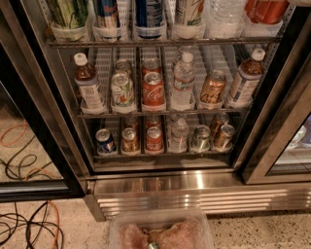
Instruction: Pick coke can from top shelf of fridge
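The fridge [43,97] stands open in front of me, with a black frame and wire shelves. The top shelf [160,43] runs across the top of the camera view with clear cup holders along its front. At its right end a red can with white marks, which looks like the coke can [265,9], sits in a holder; only its lower part shows. The gripper is out of view. Only a pale bit of the arm [302,2] shows at the top right corner, just right of that can.
The top shelf also holds a green can [70,12], dark blue cans [148,12], a white can [189,10] and a water bottle [223,14]. Lower shelves hold bottles, another red Coca-Cola can [153,91] and a gold can [212,90]. Cables [24,228] lie on the floor at left. A translucent box [160,231] sits at the bottom.
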`<state>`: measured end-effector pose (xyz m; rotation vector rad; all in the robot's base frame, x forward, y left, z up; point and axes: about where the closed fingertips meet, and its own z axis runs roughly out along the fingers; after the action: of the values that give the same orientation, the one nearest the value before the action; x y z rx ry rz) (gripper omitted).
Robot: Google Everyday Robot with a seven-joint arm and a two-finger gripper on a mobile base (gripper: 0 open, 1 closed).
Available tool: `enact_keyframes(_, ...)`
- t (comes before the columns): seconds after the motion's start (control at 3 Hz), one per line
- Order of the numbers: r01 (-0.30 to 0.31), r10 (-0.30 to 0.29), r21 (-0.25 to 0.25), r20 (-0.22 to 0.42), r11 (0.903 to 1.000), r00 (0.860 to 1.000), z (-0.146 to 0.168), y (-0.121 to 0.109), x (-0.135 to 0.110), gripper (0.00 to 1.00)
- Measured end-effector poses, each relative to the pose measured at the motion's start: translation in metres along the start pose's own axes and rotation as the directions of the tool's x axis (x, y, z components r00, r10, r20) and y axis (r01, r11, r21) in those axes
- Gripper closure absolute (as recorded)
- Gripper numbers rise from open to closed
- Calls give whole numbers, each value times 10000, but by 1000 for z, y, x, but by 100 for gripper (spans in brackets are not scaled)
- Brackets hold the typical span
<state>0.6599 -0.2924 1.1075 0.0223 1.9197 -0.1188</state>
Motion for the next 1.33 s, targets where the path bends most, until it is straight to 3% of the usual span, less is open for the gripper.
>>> enact_keyframes(1.0,-92,91,-32,-260,10000,9996,-6,-1,4,100)
enact_keyframes(1.33,52,-69,-150,-1164,9999,9932,-45,-4,30,100)
